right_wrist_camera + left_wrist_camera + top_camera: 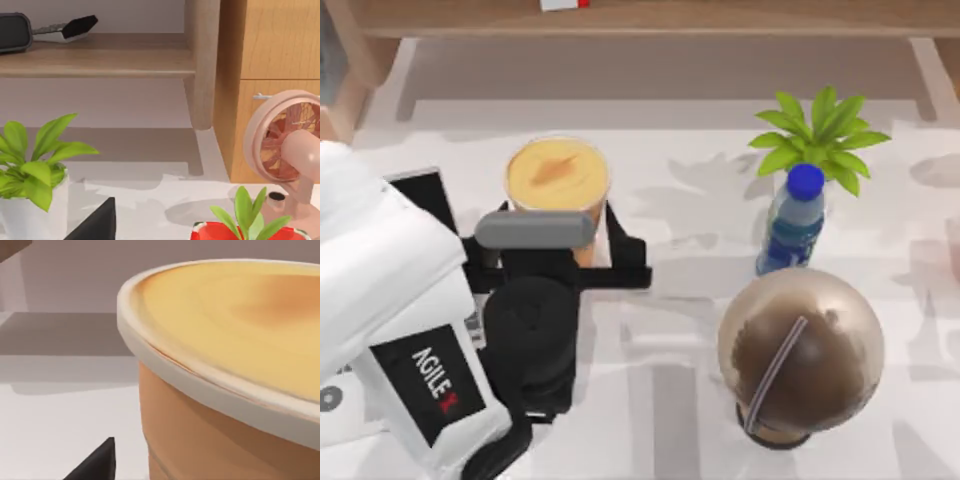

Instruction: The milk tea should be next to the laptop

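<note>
Top view puts the left tool (560, 245) around the milk tea (557, 176) at bench left, fingers flanking its wall, contact unclear. Full and thin-walled, likely heavy, slippery; grip mid-body, stay upright.

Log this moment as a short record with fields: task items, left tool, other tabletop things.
milk tea: upright, top view's left half, sealed yellow top
laptop: dark corner showing behind the left arm, left of the cup
left tool: at the milk tea's side, fingers either side of the cup; grip state unclear
other items: brown globe on a stand, blue-capped bottle, green plant, all right of the milk tea
</note>
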